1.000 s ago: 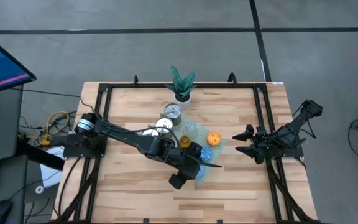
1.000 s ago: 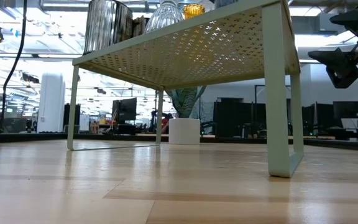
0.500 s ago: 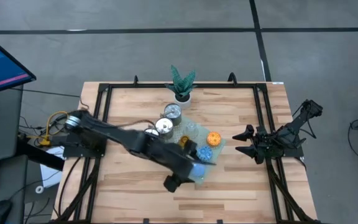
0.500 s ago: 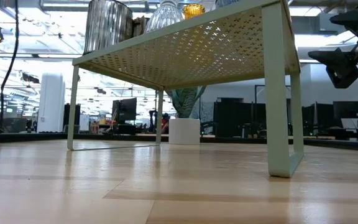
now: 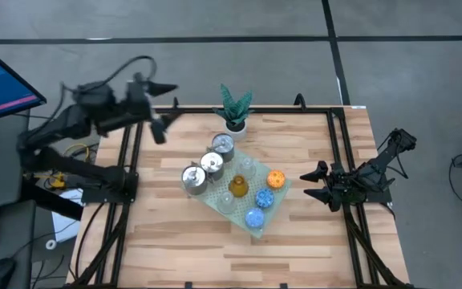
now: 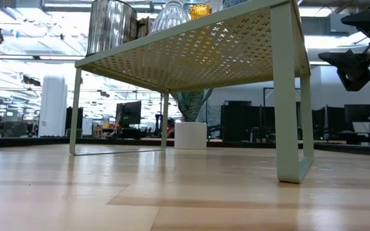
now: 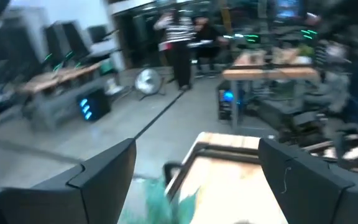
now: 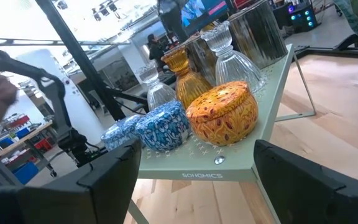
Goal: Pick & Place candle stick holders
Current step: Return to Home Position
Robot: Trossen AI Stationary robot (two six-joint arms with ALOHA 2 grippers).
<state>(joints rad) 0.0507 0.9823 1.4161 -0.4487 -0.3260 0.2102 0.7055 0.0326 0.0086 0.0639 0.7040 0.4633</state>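
Right wrist view: the right gripper waits by the table edge, fingers wide and empty, and the candle holders sit on the green shelf ahead. Far off, the left gripper has swung back from the shelf, wide and empty, so the job looks done.

You have three silver holders, at least two clear glass holders, one amber holder, one orange holder, two blue holders, one plant.
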